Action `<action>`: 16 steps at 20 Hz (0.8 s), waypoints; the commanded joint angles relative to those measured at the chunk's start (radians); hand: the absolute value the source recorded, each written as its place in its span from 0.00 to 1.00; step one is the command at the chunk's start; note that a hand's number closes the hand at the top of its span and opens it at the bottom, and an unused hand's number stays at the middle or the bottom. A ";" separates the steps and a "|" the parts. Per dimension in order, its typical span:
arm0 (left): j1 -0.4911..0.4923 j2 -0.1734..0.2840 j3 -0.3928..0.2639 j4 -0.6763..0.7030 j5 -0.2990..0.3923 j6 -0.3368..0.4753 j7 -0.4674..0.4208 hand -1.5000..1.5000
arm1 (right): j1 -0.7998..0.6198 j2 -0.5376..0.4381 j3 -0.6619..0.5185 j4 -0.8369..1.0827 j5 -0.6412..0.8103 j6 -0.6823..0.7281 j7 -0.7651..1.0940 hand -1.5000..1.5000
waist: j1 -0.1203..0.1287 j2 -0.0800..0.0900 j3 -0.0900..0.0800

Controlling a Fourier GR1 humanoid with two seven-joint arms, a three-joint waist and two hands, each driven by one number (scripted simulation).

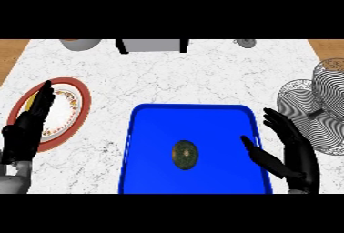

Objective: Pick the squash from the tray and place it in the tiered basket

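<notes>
Squash (184,154) lies near the centre of the blue tray (148,136), slightly toward the tray's near half. We note a dark green, mottled oval with its long axis running away from the robot. Nothing touches it; bare blue surface surrounds it on all sides.

We find the tray resting flat on the white marble counter (188,77), with its raised rim visible along the far edge and both sides.

Right hand (292,150) stands at the tray's right rim, with the thumb reaching in over the blue surface toward the squash but well apart from it. We see its fingers straight and spread, pointing away from the robot, holding nothing.

Left hand (27,125) shows at the view's left edge, over the near part of a plate (74,109). We see its fingers straight and held together, pointing up the view, empty.

The plate has a red rim and a patterned white centre, and it lies on the counter just left of the tray.

Tiered basket (316,104), made of dark wire, stands at the counter's right edge, beyond the right hand.

Along the counter's far edge we see a grey rounded vessel (80,43), a boxy grey appliance (153,45) and a small round grey item (246,43), each partly cut off.
</notes>
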 commanded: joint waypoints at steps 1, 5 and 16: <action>-0.050 -0.051 -0.027 0.067 -0.061 0.014 0.005 0.50 | 0.083 0.026 0.077 -0.110 0.161 -0.114 0.068 0.00 | 0.015 0.002 -0.001; -0.056 -0.041 -0.028 0.026 -0.054 0.017 0.060 0.50 | 0.050 -0.135 0.177 -0.290 0.275 0.029 0.376 0.00 | 0.017 0.000 -0.004; -0.076 -0.056 -0.043 0.033 -0.080 -0.001 0.057 0.50 | -0.349 -0.237 0.269 -0.368 0.284 0.453 1.013 0.00 | 0.048 0.003 -0.003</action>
